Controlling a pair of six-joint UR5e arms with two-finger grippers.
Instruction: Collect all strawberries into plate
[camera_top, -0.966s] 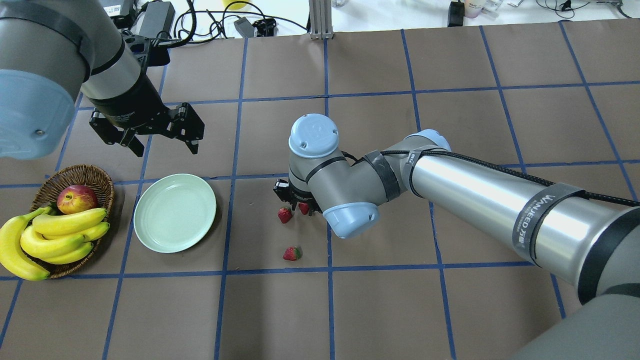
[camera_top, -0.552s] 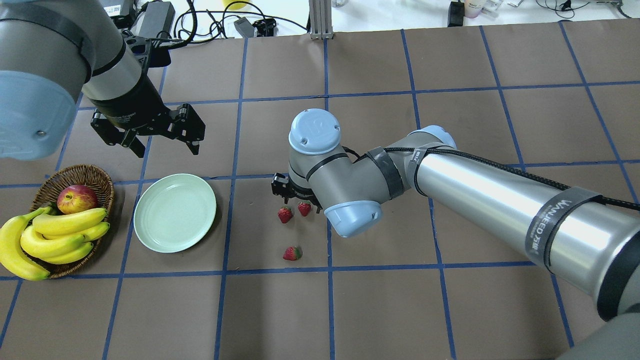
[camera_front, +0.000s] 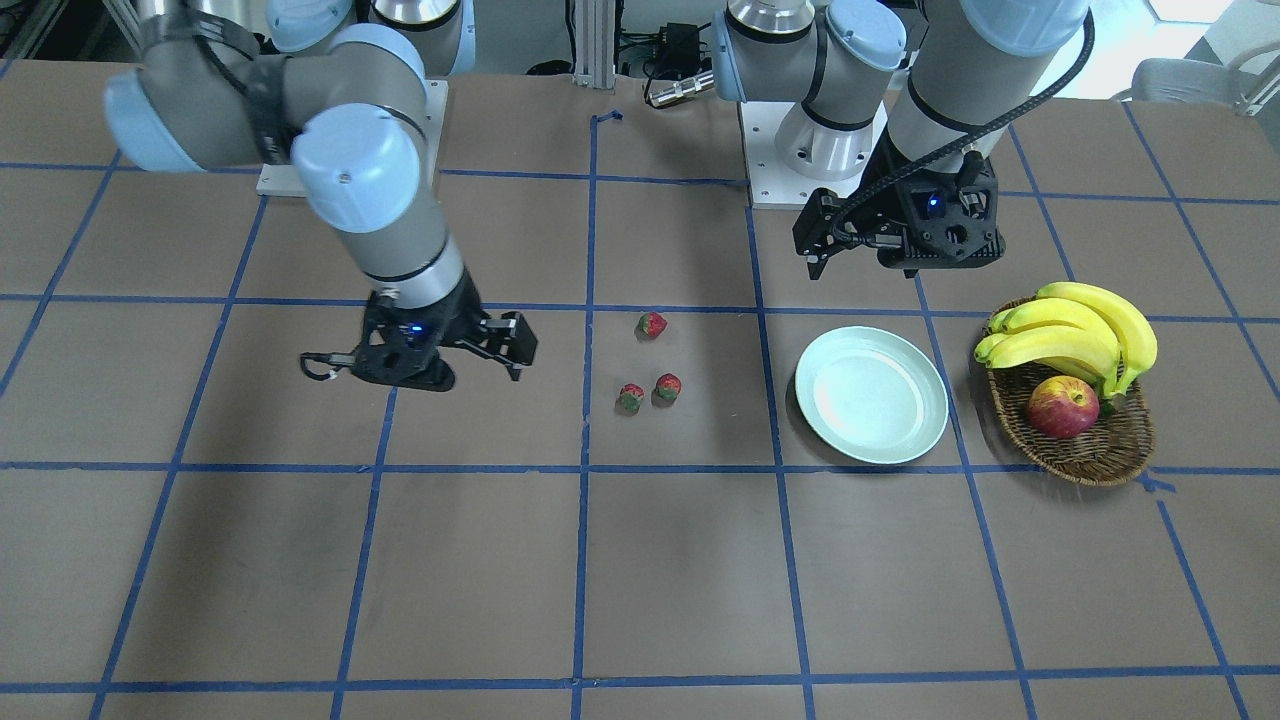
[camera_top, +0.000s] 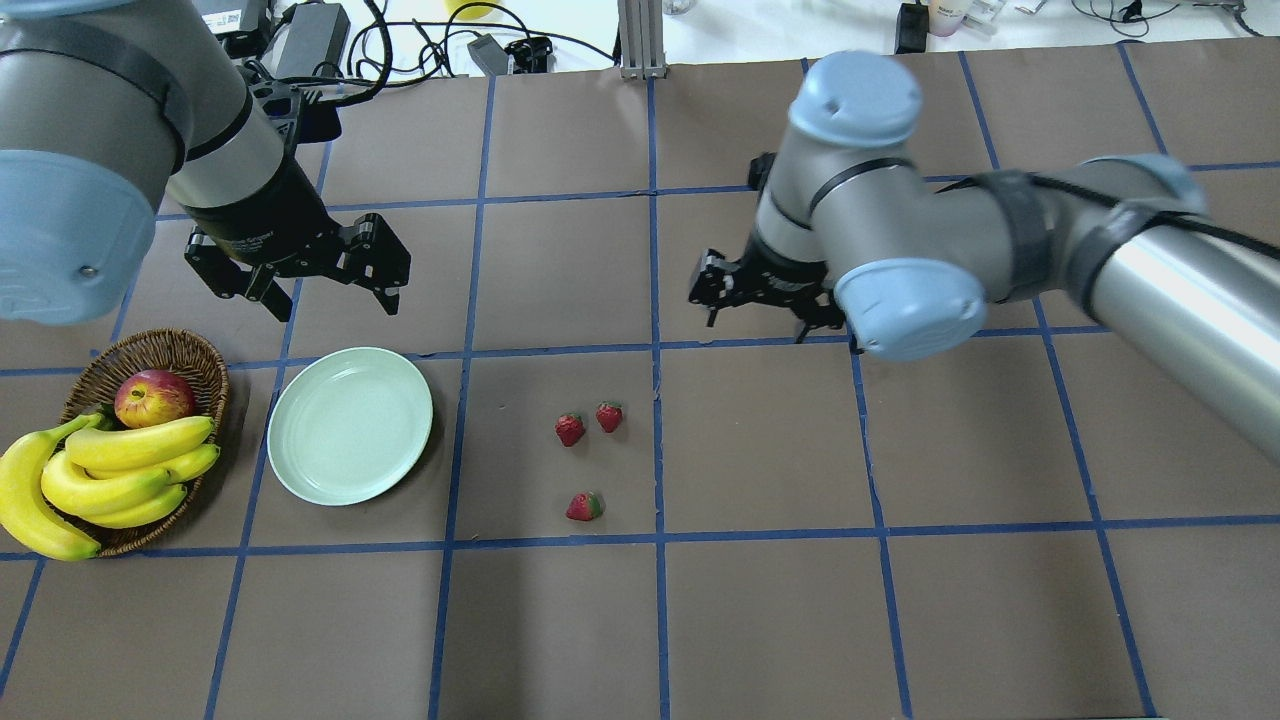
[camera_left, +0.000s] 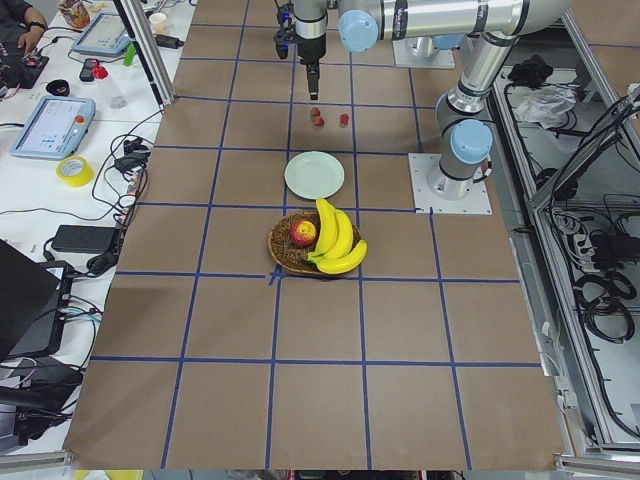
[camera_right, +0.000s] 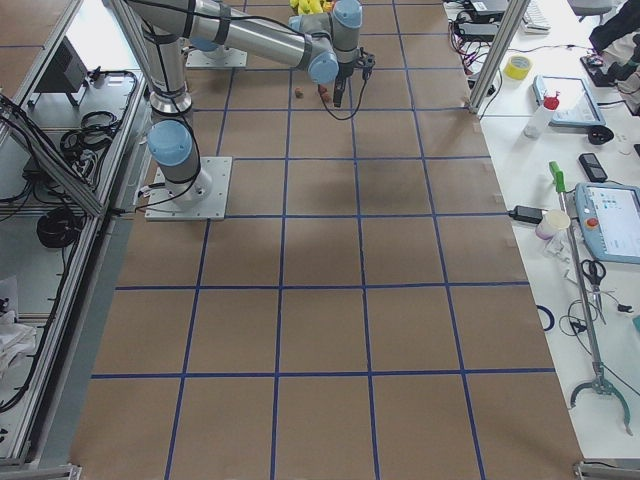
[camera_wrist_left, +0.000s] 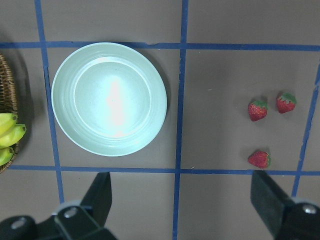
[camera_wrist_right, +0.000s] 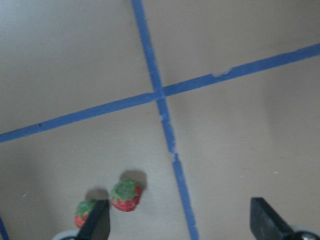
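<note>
Three strawberries lie on the brown table: two side by side (camera_top: 570, 430) (camera_top: 609, 416) and one nearer the robot (camera_top: 585, 507). The pale green plate (camera_top: 350, 425) sits empty to their left. My right gripper (camera_top: 757, 325) hangs open and empty above the table, beyond and to the right of the berries; its wrist view catches two strawberries (camera_wrist_right: 126, 195) (camera_wrist_right: 85, 212) at the lower left. Open and empty too, my left gripper (camera_top: 330, 290) hovers just past the plate's far edge. Its wrist view looks down on the plate (camera_wrist_left: 109, 98) and all three berries, one of them here (camera_wrist_left: 259, 159).
A brown wicker basket (camera_top: 150, 350) left of the plate holds a bunch of bananas (camera_top: 110, 470) and a red-yellow apple (camera_top: 153, 397). Cables and power bricks (camera_top: 320, 35) lie past the table's far edge. Blue tape lines grid the table.
My right gripper has risen from around the right-hand strawberry and swung away up and to the right, with nothing in it. The berry stays on the table. The left gripper barely shifted.
</note>
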